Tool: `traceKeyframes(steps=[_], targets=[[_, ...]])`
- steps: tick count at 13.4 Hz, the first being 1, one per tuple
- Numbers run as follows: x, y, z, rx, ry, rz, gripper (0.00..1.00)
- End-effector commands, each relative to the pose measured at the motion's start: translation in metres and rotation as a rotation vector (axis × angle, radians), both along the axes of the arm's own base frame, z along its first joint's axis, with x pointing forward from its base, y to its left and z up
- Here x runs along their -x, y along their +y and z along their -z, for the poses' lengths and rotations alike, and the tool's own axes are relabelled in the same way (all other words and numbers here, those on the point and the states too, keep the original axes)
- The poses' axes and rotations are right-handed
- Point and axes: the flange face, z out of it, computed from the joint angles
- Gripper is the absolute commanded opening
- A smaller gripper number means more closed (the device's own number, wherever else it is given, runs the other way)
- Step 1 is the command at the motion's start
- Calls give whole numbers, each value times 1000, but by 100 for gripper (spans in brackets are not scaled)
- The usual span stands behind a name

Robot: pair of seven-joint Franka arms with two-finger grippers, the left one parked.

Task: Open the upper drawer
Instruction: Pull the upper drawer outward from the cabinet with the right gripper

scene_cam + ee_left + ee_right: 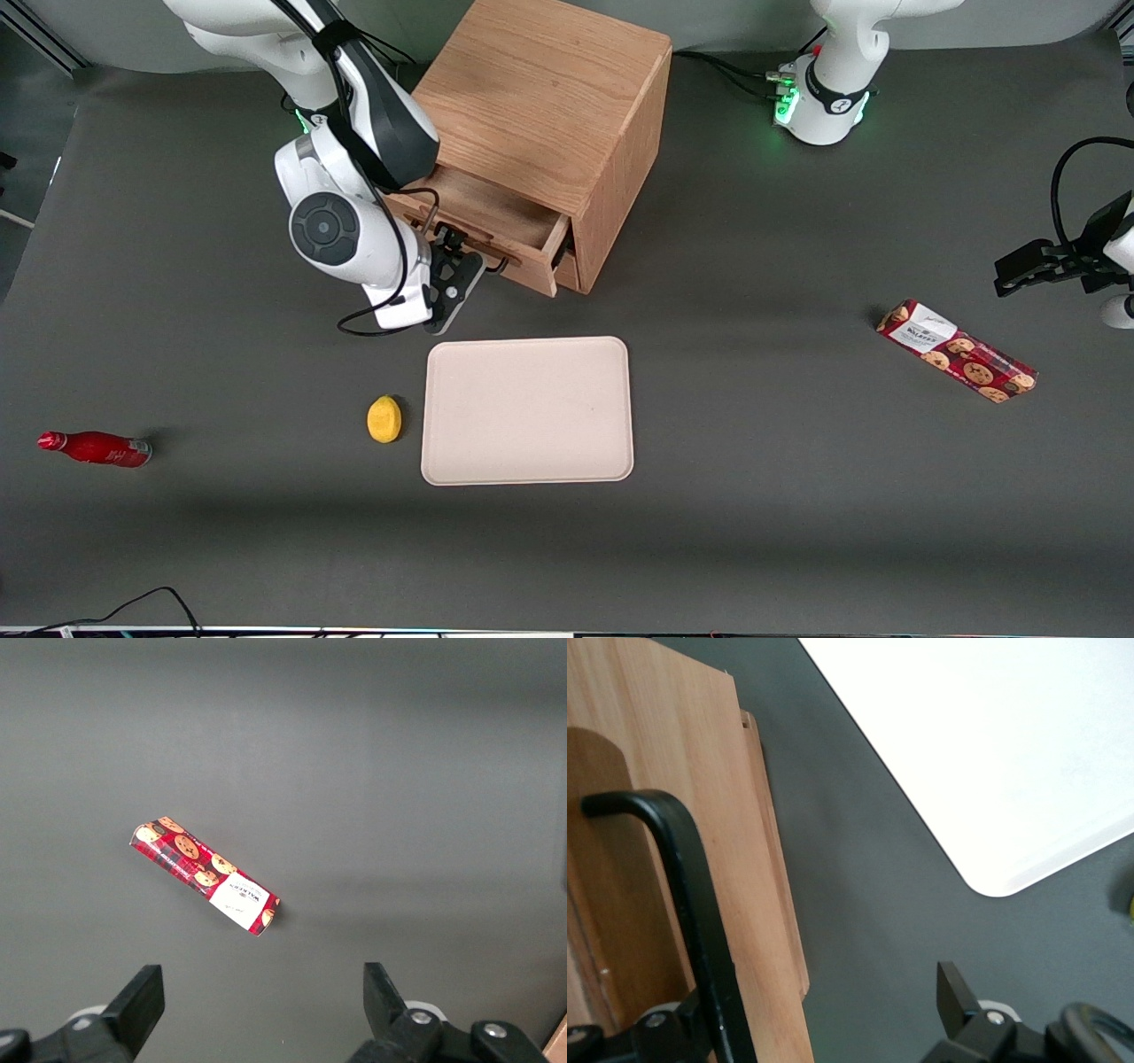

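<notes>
The oak cabinet (540,97) stands at the back of the table. Its upper drawer (496,217) is pulled partly out, its box body showing. The lower drawer (567,266) sits below it, pushed in. My right gripper (456,270) is at the upper drawer's front, at its black wire handle (431,217). In the right wrist view the handle (691,877) runs along the drawer front (744,859). The gripper (824,992) is open: one finger (700,1014) is at the handle, the other finger (957,988) is well clear over the table.
A beige tray (527,409) lies just in front of the drawer, nearer the front camera; it also shows in the right wrist view (992,744). A lemon (384,418) lies beside it. A red bottle (96,448) lies toward the working arm's end, a cookie pack (957,350) toward the parked arm's.
</notes>
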Motion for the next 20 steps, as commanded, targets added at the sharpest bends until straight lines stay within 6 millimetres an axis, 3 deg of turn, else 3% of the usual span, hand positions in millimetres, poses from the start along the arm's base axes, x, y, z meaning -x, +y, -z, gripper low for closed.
traceKeyframes(steps=[1,20], targets=[[-17,-2,2,-6,-17,-20,100],[-91,-63,3,-49,-82,-42,100]])
